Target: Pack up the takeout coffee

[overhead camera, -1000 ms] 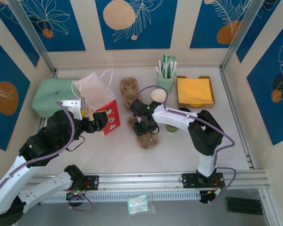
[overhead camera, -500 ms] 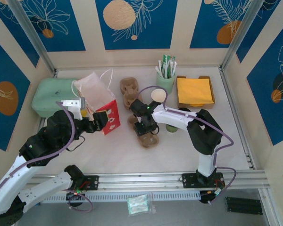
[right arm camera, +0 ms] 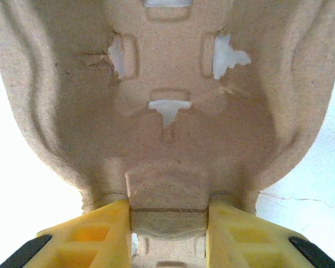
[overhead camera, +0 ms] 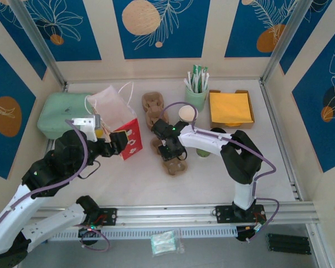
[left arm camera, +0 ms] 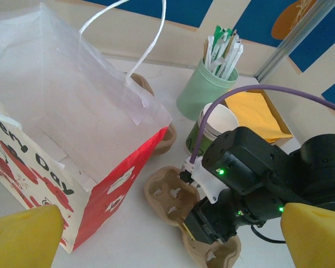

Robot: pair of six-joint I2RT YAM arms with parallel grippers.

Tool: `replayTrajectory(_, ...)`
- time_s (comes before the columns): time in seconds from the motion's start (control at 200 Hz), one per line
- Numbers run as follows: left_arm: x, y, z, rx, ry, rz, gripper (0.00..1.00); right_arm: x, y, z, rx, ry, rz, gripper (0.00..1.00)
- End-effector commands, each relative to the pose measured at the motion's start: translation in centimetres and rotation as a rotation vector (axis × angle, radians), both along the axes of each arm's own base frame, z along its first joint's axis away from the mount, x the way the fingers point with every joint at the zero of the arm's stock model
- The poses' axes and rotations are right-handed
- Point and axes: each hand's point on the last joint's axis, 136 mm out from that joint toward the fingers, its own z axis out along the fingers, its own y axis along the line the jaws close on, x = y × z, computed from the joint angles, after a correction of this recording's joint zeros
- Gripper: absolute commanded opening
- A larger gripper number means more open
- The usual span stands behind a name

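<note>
White bag (left arm camera: 89, 128) with red, white-printed panel; brown carrier (right arm camera: 167, 111); white cup (left arm camera: 226, 121) banded green; mint tumbler (left arm camera: 204, 92); yellow napkins (overhead camera: 230, 107); blue walls (overhead camera: 162, 28) with cream leaf outlines.

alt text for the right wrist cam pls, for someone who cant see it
Close-up of the right gripper, its yellow fingers pressed against both sides of a ridge on the brown cardboard cup carrier. Beyond lies a cup well, the white table showing through its slots.
</note>
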Motion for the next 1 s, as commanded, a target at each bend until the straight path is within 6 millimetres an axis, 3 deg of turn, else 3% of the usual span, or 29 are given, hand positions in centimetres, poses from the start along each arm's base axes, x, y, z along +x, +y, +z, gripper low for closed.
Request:
replayTrajectory(0.0,-0.2,-0.1,2.7,-0.037,-0.045,-0.019,1.00,-0.1,0.0,2.2,0.026,-0.023,-0.014,0.32)
replayTrajectory(0.245,-0.1,-1.7,5.5,0.011,-0.083,-0.110,0.99,-0.1,0.2,6.5,0.113,-0.078,-0.025,0.31)
replayTrajectory(0.475,2.2,-3.3,6.1,0.194,-0.055,-0.138,0.99,-0.4,-0.4,11.0,0.217,-0.116,-0.045,0.31)
replayTrajectory(0.74,5.9,-4.0,3.8,0.511,0.034,-0.127,0.99,-0.7,-2.1,15.8,0.367,-0.145,-0.084,0.31)
replayTrajectory(0.995,8.1,-3.8,-0.4,0.631,0.185,-0.146,0.99,-0.4,-3.6,17.5,0.429,-0.164,-0.110,0.31)
